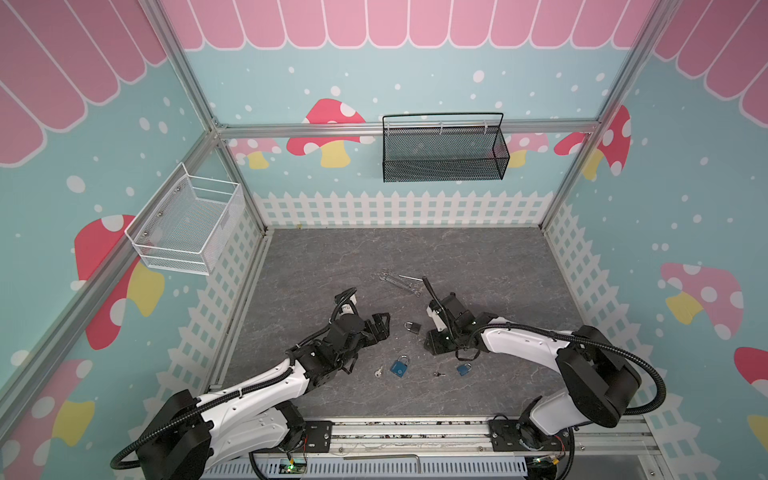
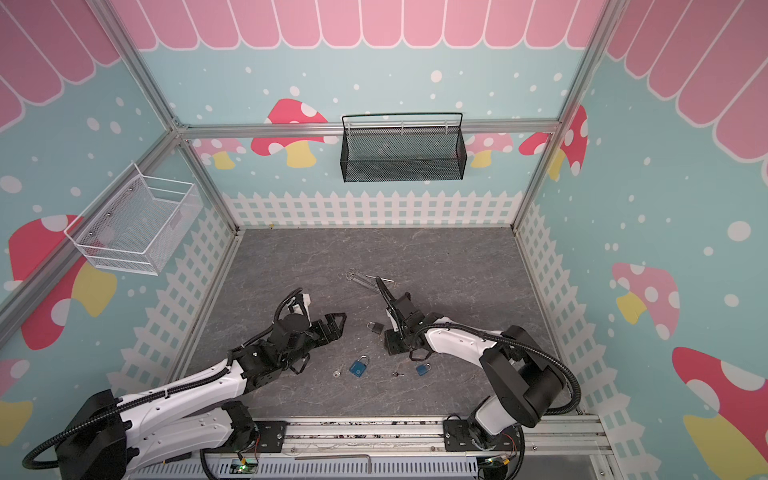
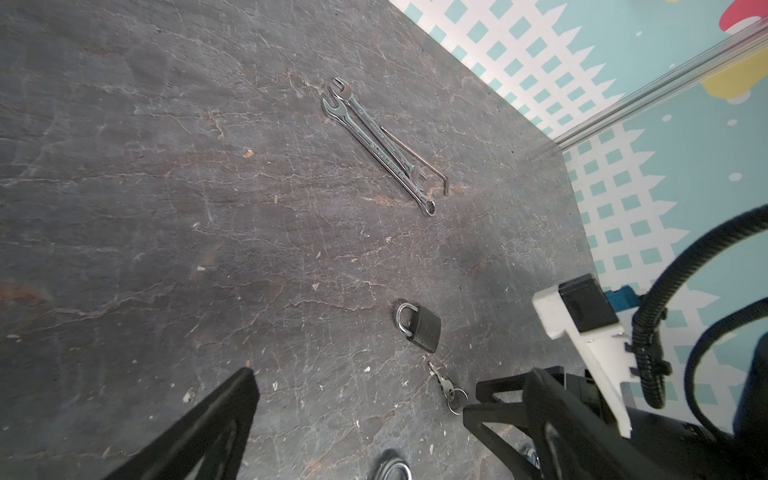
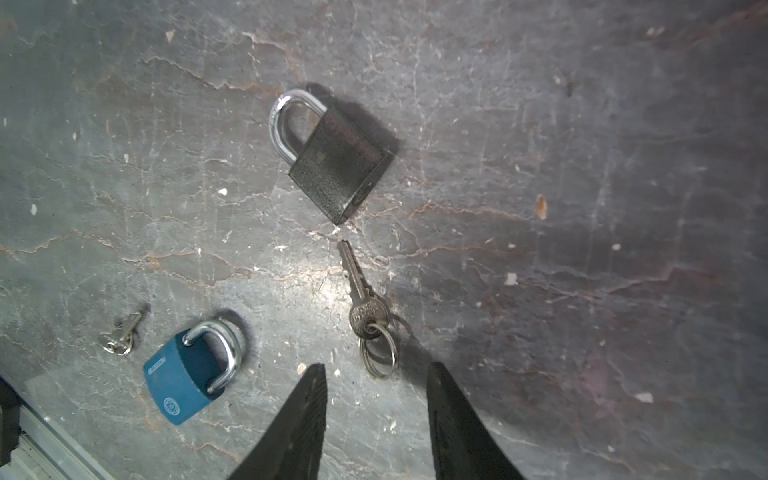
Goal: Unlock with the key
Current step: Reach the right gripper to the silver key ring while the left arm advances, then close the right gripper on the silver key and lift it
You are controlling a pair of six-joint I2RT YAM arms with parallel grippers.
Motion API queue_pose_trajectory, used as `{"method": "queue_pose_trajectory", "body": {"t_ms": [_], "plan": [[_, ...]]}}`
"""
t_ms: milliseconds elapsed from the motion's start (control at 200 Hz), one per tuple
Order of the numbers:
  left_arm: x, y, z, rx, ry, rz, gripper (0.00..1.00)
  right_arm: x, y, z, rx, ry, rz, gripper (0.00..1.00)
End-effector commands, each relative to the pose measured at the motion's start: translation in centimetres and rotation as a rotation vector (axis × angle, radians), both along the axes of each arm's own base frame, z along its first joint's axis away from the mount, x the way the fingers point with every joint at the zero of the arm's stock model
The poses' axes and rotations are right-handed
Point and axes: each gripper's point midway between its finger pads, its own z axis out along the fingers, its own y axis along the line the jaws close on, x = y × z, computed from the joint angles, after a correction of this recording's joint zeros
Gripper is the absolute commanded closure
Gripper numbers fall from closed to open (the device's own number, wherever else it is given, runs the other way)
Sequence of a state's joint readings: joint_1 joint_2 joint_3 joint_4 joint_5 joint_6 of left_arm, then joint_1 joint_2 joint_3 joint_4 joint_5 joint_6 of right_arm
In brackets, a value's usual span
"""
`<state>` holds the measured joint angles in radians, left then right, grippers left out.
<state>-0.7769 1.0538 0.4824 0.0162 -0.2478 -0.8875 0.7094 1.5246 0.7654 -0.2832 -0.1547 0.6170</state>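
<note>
Both reach inward, the right one low: left claw (image 1: pixel 384 325) spread wide, right claw (image 4: pixel 376 368) half-spread just short of the key (image 4: pixel 359 286).

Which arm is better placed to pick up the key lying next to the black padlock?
Right. The right tool hangs just behind the key, jaws apart and lined up on its ring. The left tool is farther off, on the other side of the black padlock.

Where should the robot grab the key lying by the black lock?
Probably by its round head, from above on the ring side, where the right gripper hovers. The key lies flat with its blade pointing at the black padlock, so pinching the head's edges leaves the blade free for the keyhole.
</note>
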Motion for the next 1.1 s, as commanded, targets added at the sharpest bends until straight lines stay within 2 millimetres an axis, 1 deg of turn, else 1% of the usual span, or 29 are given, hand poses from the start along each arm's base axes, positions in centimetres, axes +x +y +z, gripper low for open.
{"method": "queue_pose_trajectory", "body": {"t_ms": [0, 155, 255, 325, 480, 615, 695, 906, 1096], "plan": [[0.2, 0.1, 0.2, -0.018, -0.002, 0.029, 0.00, -0.6, 0.1, -0.8, -0.004, 0.018, 0.015, 0.61], [0.2, -0.1, 0.1, -0.019, 0.004, 0.023, 0.00, -0.8, 0.0, -1.4, -0.008, 0.031, 0.011, 0.68], [0.3, -0.2, 0.2, -0.023, 0.004, 0.022, 0.00, -0.8, 0.0, -1.4, 0.001, 0.020, 0.005, 0.68], [0.3, -0.3, 0.3, -0.028, 0.002, 0.020, 0.00, -0.9, 0.1, -1.7, 0.001, 0.030, 0.008, 0.69], [0.3, -0.3, 0.4, -0.031, 0.001, 0.019, 0.00, -0.8, 0.2, -2.0, 0.003, 0.031, 0.009, 0.71], [0.3, -0.4, 0.5, -0.037, 0.000, 0.020, 0.00, -0.5, 0.3, -2.2, -0.002, 0.022, 0.006, 0.77], [0.3, -0.4, 0.6, -0.040, -0.001, 0.021, 0.00, -0.5, 0.1, -2.3, -0.013, 0.019, 0.005, 0.78], [0.3, -0.4, 0.7, -0.051, 0.002, 0.025, 0.00, -0.1, 0.2, -1.9, -0.007, -0.011, 0.017, 0.89], [0.2, -0.6, 1.1, -0.081, 0.008, 0.029, 0.00, 0.3, 0.3, -1.4, -0.003, -0.044, 0.025, 0.95]]}}
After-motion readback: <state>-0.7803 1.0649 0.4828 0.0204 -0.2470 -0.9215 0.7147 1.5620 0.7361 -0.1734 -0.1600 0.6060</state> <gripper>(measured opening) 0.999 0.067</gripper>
